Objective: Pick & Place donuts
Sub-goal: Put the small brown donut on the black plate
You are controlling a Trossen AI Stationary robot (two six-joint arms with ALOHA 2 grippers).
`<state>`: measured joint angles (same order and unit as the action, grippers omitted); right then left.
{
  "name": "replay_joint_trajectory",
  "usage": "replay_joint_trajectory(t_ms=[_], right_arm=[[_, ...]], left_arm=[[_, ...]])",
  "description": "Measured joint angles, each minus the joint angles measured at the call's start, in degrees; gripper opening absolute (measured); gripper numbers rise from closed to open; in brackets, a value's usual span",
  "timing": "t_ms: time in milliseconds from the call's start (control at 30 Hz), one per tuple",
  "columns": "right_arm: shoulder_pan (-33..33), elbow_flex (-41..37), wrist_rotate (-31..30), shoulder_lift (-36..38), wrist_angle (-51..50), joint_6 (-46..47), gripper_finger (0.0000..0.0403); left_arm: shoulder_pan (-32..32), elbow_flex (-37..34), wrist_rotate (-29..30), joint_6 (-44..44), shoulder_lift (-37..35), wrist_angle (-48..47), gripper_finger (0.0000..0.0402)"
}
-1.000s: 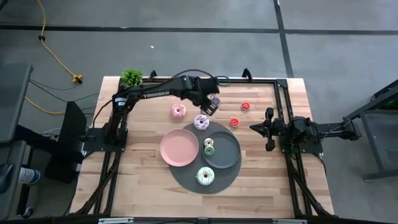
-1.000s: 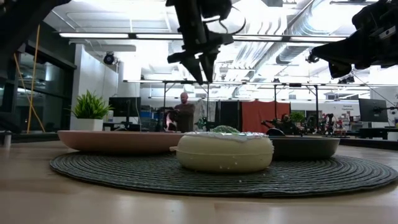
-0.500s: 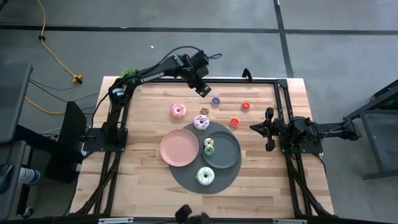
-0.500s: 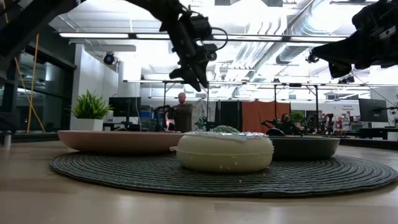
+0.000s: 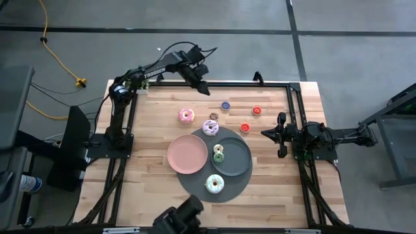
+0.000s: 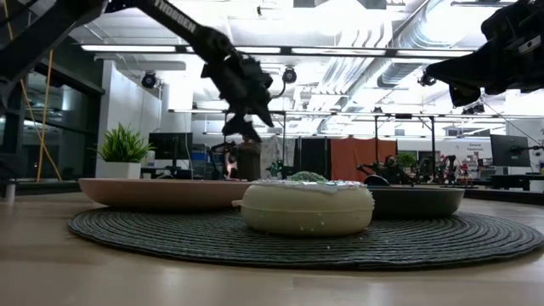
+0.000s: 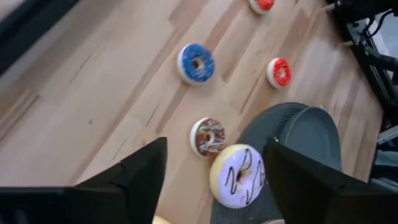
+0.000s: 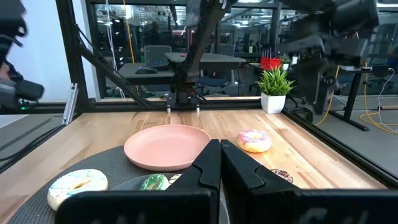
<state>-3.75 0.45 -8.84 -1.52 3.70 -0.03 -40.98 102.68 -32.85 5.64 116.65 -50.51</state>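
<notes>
From above: left gripper (image 5: 203, 89) raised high over the far edge of the pale wooden table (image 5: 156, 188), arm stretched long, fingers apart and holding nothing. Right gripper (image 5: 265, 133) parked at the right side, fingers pressed together. Pink-iced ring donut (image 5: 186, 116) loose on bare wood, white-iced ring donut (image 5: 210, 127) touching the dark woven mat (image 5: 195, 185), small green one on the grey round plate (image 5: 242, 162). Pink round plate (image 5: 187, 155) bare.

Table level: cream-iced donut (image 6: 308, 208) up front on the mat.

Left wrist: tiny blue donut (image 7: 196, 63), tiny brown donut (image 7: 208, 136), tiny red donut (image 7: 280, 71) scattered below. Risk, probably: brown one touching the white one, so a descending finger could nudge both.
</notes>
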Motion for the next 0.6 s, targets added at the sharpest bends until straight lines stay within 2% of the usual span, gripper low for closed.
replay_joint_trajectory(t_ms=[167, 400, 600], right_arm=[[0.0, 0.0, 0.0, 0.0, 0.0, 0.0, 0.0000], [0.0, 0.0, 0.0, 0.0, 0.0, 0.0, 0.0000], [0.0, 0.0, 0.0, 0.0, 0.0, 0.0, 0.0000]], left_arm=[[-1.0, -4.8, -0.6, -1.4, 0.0, 1.4, 0.0285], [-0.6, -11.5, -3.0, 0.9, 0.0, 7.6, 0.0287], [-0.6, -13.7, -4.5, 5.4, 0.0, 13.3, 0.0287]])
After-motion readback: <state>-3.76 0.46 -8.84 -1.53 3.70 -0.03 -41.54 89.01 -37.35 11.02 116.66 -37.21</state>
